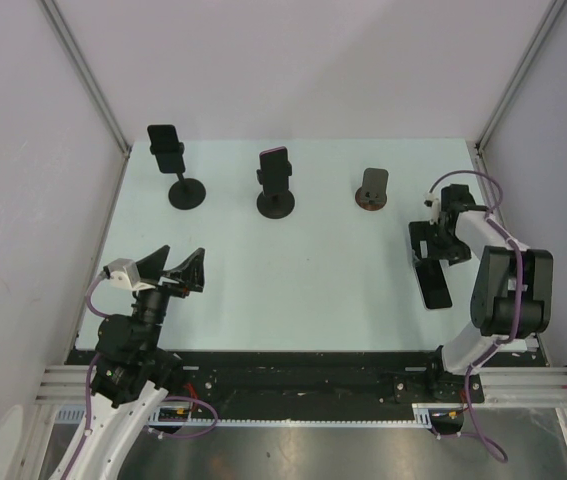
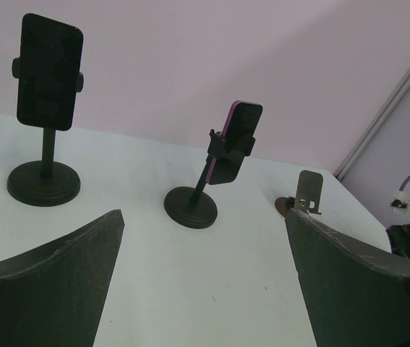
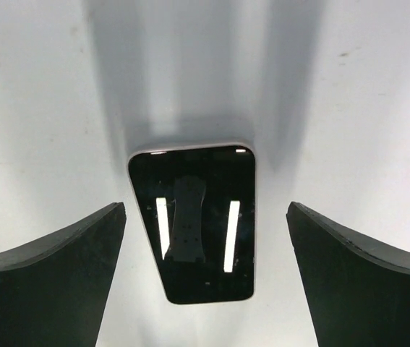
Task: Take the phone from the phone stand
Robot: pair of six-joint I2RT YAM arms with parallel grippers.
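Two phones sit clamped upright on black round-based stands at the back: a black phone (image 1: 166, 148) (image 2: 48, 71) at the left and a purple-edged phone (image 1: 275, 167) (image 2: 236, 139) in the middle. A small metal stand (image 1: 373, 187) (image 2: 309, 193) at the back right holds nothing. A third black phone (image 1: 432, 284) (image 3: 194, 224) lies flat on the table at the right. My right gripper (image 1: 435, 245) (image 3: 206, 210) is open and points down just above this flat phone, apart from it. My left gripper (image 1: 173, 268) (image 2: 203, 215) is open and empty at the near left, facing the stands.
The pale table (image 1: 303, 270) is bounded by grey walls at the left, back and right. A black rail (image 1: 303, 380) runs along the near edge. A purple cable (image 1: 488, 205) loops over the right arm.
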